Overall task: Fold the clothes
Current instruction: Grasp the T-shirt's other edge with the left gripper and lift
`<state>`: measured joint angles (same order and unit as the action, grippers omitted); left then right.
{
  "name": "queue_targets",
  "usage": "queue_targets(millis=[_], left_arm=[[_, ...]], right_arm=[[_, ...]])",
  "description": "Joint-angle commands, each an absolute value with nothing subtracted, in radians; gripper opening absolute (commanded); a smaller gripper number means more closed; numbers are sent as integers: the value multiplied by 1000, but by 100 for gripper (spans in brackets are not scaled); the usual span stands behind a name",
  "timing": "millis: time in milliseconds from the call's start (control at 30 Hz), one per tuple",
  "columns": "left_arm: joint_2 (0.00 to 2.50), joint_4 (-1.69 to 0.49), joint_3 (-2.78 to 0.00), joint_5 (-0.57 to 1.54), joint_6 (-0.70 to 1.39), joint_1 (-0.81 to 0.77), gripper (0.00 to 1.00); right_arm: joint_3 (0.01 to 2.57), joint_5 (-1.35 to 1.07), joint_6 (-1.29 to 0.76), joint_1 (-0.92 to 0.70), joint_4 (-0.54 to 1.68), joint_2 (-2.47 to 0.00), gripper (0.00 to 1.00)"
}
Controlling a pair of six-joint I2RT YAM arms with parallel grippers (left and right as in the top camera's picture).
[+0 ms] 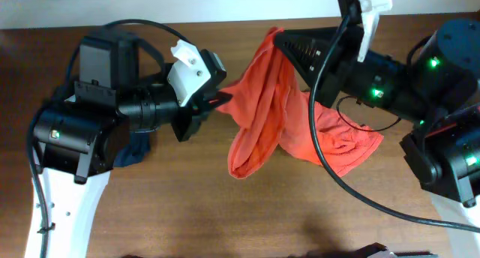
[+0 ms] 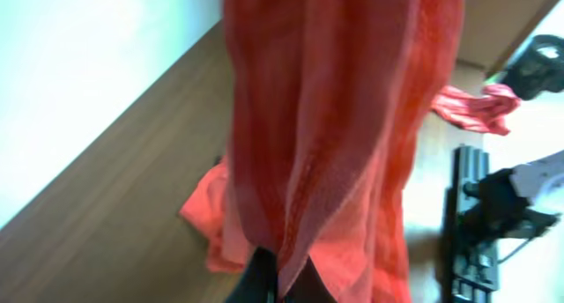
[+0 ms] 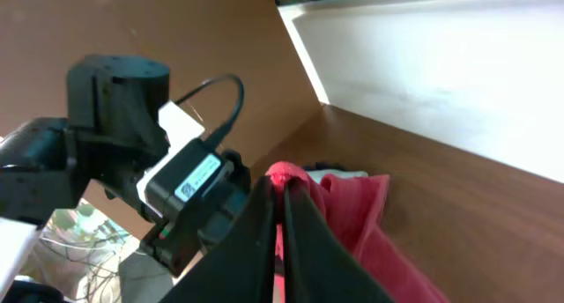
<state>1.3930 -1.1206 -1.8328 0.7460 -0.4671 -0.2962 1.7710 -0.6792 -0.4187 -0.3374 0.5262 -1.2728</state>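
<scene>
Closest to the overhead camera are the two black arms, the left arm [image 1: 90,123] and the right arm [image 1: 390,78], both lifted over the brown table [image 1: 187,213]. Between them hangs the red-orange T-shirt [image 1: 262,115]. At the far side, near the middle, the right gripper [image 1: 279,39] holds the top of the T-shirt; in the right wrist view its jaws are pressed together, with a little red fabric pinched at the tips. From the left, the left gripper [image 1: 219,100] is closed narrowly on the left edge of the T-shirt. In the left wrist view the fabric stretches away from its dark fingertips [image 2: 256,290] like a long curtain. The lower part of the T-shirt falls in folds, and its right part lies crumpled on the table, on the right side. A dark blue cloth [image 1: 135,151] lies on the table under the left arm.
</scene>
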Motion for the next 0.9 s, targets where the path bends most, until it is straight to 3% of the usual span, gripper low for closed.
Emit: queue_targets(millis=[0,233,400,733,867], left_arm=[[1353,-1114,-1878,614,-448,-299,1],[1299,-1103,-2064,257,-353,-299,1],[1296,-1091,-2164,197,-353,-299,1],[1296,-960,-2205,97,-353,-299,1],[1296,-915,-2205,54,-353,-299,1]], right_arm=[[1805,-656,-396,-347,568,-1269,6],[1805,-412,-370,-347,801,-1272,6],[1805,-344,-290,-347,941,-1290,10],[1805,-340,-188,-347,1216,-1394,9],[1788,-401,-105,-356,1288,-1428,19]])
